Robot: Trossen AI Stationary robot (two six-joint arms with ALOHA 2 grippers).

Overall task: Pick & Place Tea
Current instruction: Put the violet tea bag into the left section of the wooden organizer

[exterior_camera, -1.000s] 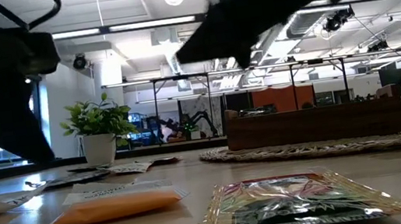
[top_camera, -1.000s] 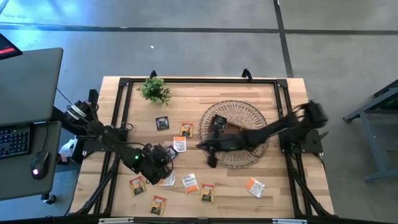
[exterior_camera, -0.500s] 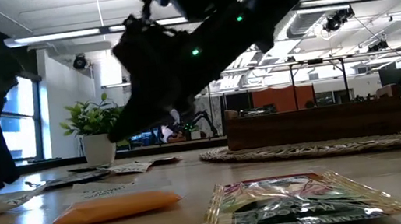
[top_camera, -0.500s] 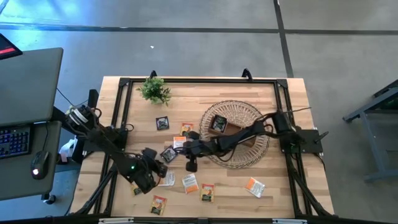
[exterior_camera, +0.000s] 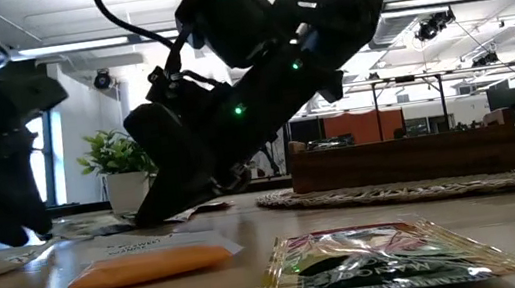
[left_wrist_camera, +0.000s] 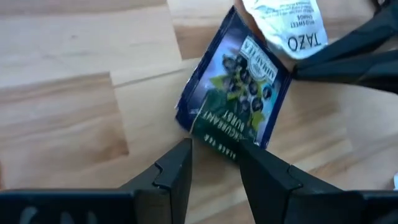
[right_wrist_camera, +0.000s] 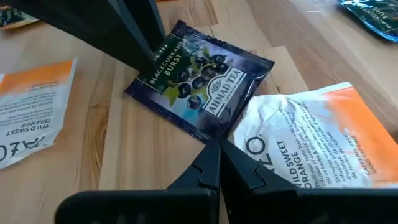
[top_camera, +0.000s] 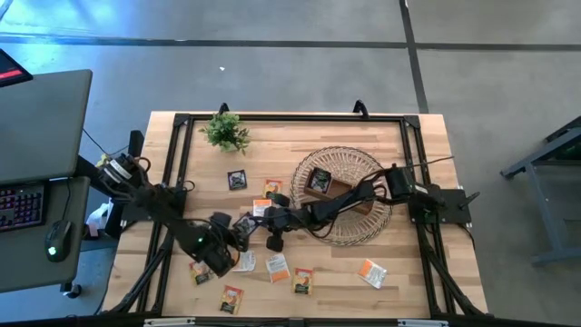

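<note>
A dark blue tea packet (left_wrist_camera: 233,93) (right_wrist_camera: 199,78) (top_camera: 244,223) lies flat on the table left of the wicker basket (top_camera: 363,156). A white-and-orange packet (right_wrist_camera: 311,143) overlaps one of its corners. My left gripper (left_wrist_camera: 214,163) (top_camera: 234,232) is open; its fingertips stand on either side of the packet's printed edge, and I cannot tell whether they touch it. My right gripper (right_wrist_camera: 215,152) (top_camera: 260,219) (exterior_camera: 152,217) is shut. It reaches out from the basket side, and its tips are down at the seam between the two packets. My right gripper's shut fingertips (right_wrist_camera: 211,155) come down slanting from the table's right. They meet the dark packet's edge (right_wrist_camera: 208,138) where the white-and-orange packet meets it. Both packets lie flat on the table. I cannot tell whether the tips press on either one.
Several more tea packets lie around: a black one (top_camera: 237,180), orange ones (top_camera: 271,189) (top_camera: 277,266) (top_camera: 302,280) (top_camera: 371,272) (top_camera: 231,297). A brown wooden tray (exterior_camera: 401,159) sits in the basket. A small green plant (top_camera: 225,132) stands at the far left.
My right gripper, shut throughout, has swung from over the basket toward the table's left edge. It has also come down to the packets beside the left gripper. My left gripper has rolled about its own axis over the dark packet and stays open.
</note>
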